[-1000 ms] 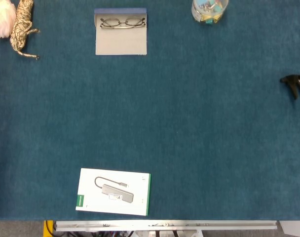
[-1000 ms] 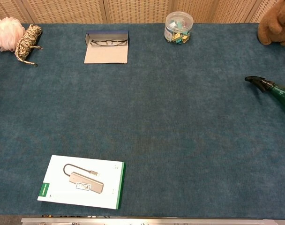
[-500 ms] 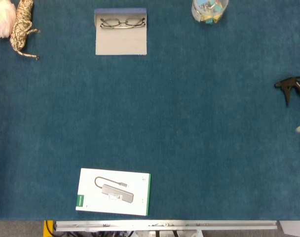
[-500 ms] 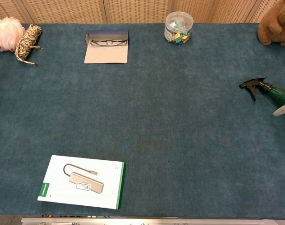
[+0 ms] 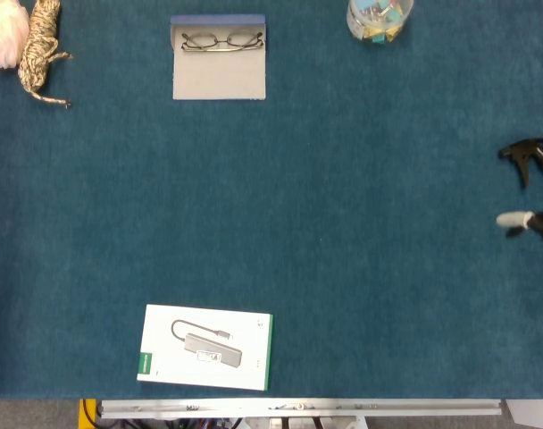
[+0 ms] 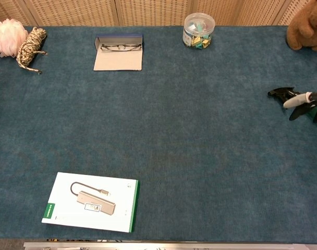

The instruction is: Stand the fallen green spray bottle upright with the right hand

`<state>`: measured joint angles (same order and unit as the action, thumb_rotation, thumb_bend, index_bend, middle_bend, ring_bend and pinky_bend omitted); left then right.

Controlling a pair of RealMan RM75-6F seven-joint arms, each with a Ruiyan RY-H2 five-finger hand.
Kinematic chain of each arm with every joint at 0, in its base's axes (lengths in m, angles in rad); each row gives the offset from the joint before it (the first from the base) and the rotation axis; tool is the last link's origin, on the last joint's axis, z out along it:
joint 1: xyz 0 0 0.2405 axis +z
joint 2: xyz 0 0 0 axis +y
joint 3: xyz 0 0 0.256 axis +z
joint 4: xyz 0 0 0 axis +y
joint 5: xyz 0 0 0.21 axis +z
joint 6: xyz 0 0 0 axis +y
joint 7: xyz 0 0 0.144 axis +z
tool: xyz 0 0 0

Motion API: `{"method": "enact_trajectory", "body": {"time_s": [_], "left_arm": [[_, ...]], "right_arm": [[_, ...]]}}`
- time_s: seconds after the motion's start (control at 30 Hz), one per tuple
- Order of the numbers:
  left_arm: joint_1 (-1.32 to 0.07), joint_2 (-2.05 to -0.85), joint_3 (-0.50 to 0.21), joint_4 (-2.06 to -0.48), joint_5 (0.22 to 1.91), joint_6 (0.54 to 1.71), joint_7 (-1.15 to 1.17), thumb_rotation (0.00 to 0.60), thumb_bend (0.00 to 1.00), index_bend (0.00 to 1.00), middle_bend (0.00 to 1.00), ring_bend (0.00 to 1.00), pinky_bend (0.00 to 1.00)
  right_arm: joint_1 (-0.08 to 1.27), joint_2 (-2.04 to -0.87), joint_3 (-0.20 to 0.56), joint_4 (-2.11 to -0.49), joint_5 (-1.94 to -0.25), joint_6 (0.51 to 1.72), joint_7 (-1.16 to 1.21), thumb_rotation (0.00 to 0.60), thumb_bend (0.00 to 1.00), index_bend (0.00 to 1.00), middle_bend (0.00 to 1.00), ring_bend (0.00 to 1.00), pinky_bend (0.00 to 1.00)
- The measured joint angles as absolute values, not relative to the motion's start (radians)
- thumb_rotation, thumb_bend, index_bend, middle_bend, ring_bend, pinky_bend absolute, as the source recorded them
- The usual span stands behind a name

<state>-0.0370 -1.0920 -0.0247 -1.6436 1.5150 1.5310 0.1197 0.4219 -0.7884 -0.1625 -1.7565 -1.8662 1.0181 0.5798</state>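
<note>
Matt teal cloth table cover [image 6: 200,146], glossy white card box [image 6: 92,202], clear plastic jar [image 6: 198,23], rough twine bundle [image 6: 29,44], fluffy pink puff [image 6: 6,35], black plastic spray head [image 6: 281,93] beside pale smooth fingertip [image 6: 294,100]

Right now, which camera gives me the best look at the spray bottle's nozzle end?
The head camera. The chest view shows the spray bottle head with a fingertip across it. The head view catches the black trigger head at the frame's right edge.
</note>
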Motion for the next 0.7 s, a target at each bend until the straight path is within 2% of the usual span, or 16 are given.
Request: {"method": "enact_trajectory", "body": {"time_s": [0.17, 0.27, 0.4, 0.7], "left_arm": [[-0.036, -1.090, -0.025, -1.644, 1.516, 1.533, 0.115, 0.600, 0.00, 0.53, 0.39, 0.23, 0.29], [-0.036, -1.089, -0.024, -1.643, 1.516, 1.533, 0.114, 0.600, 0.00, 0.53, 0.39, 0.23, 0.29], [-0.036, -1.089, -0.024, -1.643, 1.515, 1.532, 0.114, 0.600, 0.00, 0.53, 0.39, 0.23, 0.29], [-0.040, -1.093, -0.025, -1.643, 1.510, 1.524, 0.123, 0.600, 0.00, 0.53, 0.39, 0.23, 0.29]], "right_arm": [[0.357, -0.871, -0.094, -1.729, -1.770, 1.154, 0.337, 0.600, 0.41, 0.15, 0.15, 0.09, 0.22], [0.321, -0.937, -0.043, -1.697, -1.689, 1.225, 0.195, 0.600, 0.35, 0.13, 0.13, 0.07, 0.19], [0.283, -1.021, 0.018, -1.634, -1.581, 1.294, 0.047, 0.600, 0.31, 0.12, 0.11, 0.05, 0.17], [0.248, -1.118, 0.080, -1.515, -1.443, 1.349, -0.277, 0.600, 0.10, 0.01, 0.03, 0.00, 0.13]]}}
